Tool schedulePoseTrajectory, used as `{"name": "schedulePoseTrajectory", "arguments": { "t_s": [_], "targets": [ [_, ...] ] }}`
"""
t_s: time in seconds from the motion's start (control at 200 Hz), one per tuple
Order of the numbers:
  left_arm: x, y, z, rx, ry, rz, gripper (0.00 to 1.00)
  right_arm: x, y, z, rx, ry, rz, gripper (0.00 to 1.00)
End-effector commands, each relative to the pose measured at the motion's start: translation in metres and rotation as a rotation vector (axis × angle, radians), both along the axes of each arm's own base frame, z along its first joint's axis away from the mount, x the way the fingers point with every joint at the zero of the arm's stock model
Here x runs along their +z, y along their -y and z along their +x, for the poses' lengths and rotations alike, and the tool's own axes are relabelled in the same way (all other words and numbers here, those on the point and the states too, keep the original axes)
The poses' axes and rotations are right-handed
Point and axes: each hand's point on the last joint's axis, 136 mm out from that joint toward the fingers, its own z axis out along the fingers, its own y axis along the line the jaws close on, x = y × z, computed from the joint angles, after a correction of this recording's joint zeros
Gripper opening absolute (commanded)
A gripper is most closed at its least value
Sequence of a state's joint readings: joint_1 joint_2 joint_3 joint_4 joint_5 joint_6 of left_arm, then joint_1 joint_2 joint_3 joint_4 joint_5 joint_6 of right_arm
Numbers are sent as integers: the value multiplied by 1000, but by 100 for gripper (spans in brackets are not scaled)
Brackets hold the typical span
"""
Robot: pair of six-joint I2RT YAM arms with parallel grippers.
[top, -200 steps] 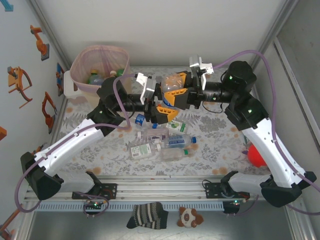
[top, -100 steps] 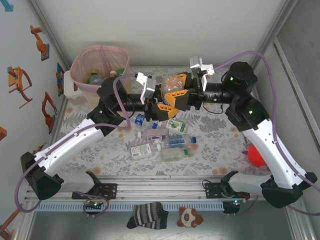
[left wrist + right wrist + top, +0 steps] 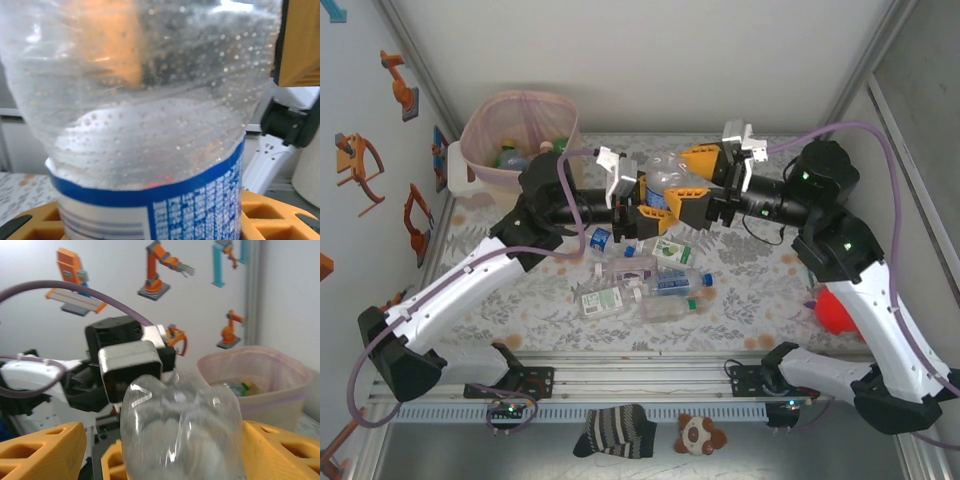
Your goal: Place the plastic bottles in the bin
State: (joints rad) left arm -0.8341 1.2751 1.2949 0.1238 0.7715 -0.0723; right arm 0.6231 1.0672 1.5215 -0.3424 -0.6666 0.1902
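**Handover near the bin.** The clear bottle (image 3: 670, 180) is held aloft near the bin (image 3: 472, 130), level with its rim but not yet over it. The left end effector (image 3: 655, 198) grips the bottle's blue-labelled waist. The right end effector (image 3: 692, 178) stands spread around the base, apparently not pinching. The thin, crumpled wall is beaded with droplets, so the bottle is probably light, springy and slick. It is best held at the labelled band, which should yield least.
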Motion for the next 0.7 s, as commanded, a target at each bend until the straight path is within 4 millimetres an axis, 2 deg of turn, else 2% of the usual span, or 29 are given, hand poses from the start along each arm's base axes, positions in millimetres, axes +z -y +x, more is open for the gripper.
{"name": "schedulePoseTrajectory", "arguments": {
  "t_s": [0.0,0.1,0.295,0.466,0.696],
  "targets": [
    [12,-19,34,212,25,26,50,-15,13,11,-127,-4,-50,78],
    [4,-37,71,378,-9,84,49,-22,16,12,-148,-23,-61,78],
    [-6,-84,124,655,-42,184,50,-31,22,15,-187,-51,-82,78],
    [-14,-145,171,891,-108,280,48,-35,21,18,-195,-60,-89,78],
    [-22,-220,215,1102,-159,370,48,-36,21,20,-200,-64,-95,78]
  ]
}}
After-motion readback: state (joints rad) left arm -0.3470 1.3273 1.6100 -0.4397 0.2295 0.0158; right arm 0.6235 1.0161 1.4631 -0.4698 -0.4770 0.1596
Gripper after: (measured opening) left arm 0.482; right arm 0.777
